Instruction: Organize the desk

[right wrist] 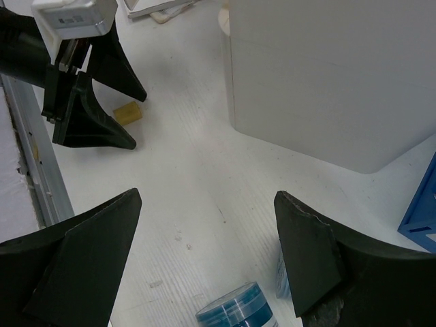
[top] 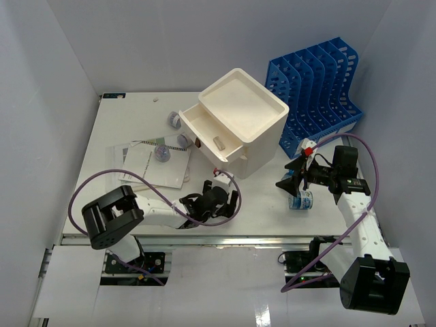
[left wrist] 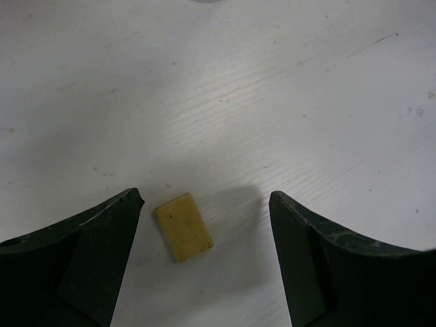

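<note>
Near — left gripper [left wrist: 204,201] wide, straddling yellow eraser [left wrist: 182,226] on the desk [top: 259,204] by its front rail | right gripper [right wrist: 206,196] wide above blue-and-white can | far — drawer box [top: 238,102], drawer out | risk: eraser off-centre; a closing pinch may flick it away.

Overhead view looking down; wrist views close above desk [top: 129,119], sharing yellow block [left wrist: 182,226]
</note>
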You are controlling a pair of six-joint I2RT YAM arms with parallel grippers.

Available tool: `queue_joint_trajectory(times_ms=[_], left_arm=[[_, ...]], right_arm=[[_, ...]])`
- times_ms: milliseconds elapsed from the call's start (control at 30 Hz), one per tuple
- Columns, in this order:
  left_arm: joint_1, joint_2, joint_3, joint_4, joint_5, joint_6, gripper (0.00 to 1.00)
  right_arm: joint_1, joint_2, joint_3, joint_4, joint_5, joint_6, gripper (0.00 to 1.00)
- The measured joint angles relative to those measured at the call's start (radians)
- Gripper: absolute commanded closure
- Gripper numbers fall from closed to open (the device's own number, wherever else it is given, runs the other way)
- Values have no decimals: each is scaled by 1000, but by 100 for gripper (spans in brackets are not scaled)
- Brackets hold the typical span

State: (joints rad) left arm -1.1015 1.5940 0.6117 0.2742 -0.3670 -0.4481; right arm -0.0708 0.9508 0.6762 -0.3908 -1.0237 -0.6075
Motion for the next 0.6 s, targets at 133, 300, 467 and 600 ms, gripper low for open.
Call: queue_joint_trajectory(times_ms=[133,300,467,600], left_arm=[[2,-41,13,-119,-26,-141,15],[3,-37,48,-210,-72,-273,26],[-1,12,104,-261,-126,-330,46],[0,28,118,-286,-152,-367,62]], right_arm=[[0,0,0,0,0,0,14],[0,0,0,0,0,0,14],[-1,0,0,0,0,0,14],[-2,-3,0,0,1,0,14]])
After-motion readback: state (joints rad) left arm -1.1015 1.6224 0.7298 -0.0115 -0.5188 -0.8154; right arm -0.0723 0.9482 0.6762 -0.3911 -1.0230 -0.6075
